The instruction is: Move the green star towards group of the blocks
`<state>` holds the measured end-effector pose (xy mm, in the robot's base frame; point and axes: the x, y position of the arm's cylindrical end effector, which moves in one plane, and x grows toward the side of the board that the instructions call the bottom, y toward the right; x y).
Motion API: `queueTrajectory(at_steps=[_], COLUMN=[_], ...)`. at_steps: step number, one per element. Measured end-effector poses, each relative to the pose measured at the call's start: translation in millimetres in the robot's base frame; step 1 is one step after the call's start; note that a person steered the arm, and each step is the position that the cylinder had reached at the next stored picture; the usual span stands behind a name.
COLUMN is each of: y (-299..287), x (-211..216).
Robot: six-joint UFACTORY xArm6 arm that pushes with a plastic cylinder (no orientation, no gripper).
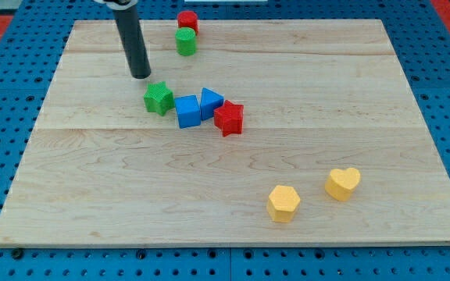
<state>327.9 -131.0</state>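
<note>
My tip (pixel 141 76) is seen near the view's top left of the wooden board (pixel 92 203); being a bare rod, it has nothing to open, close or grasp, and it touches no block. Just below it and slightly toward the view's right lies the green star (pixel 158 99), apart from the rod by a narrow gap. Just past the star, to the tip's lower right, a blue cube (pixel 187 111) is found, seemingly touching or nearly touching the star, followed by a blue triangular block (pixel 211 102) and a red star (pixel 229 118), so the star appears to be already at the edge of that cluster. Above the tip and to its right, a green cylinder (pixel 185 41) and a red cylinder (pixel 187 21) stand one behind the other along the view's top edge. Well away, toward the view's bottom right, a yellow hexagon (pixel 283 203) and a yellow heart (pixel 343 183) are placed. If a further push is judged necessary, the cluster could be scattered by too long a stroke, and an off-centre contact could spin the star and send it downward past the blue cube.
</note>
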Motion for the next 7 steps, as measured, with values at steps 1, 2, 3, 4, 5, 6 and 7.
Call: queueTrajectory(at_steps=[1, 2, 3, 4, 5, 6, 7], y=[-30.4, -44.2, -34.7, 25.3, 74.3, 61.1, 54.2], x=[3.9, 18.9, 38.8, 40.2, 40.2, 26.4, -30.6])
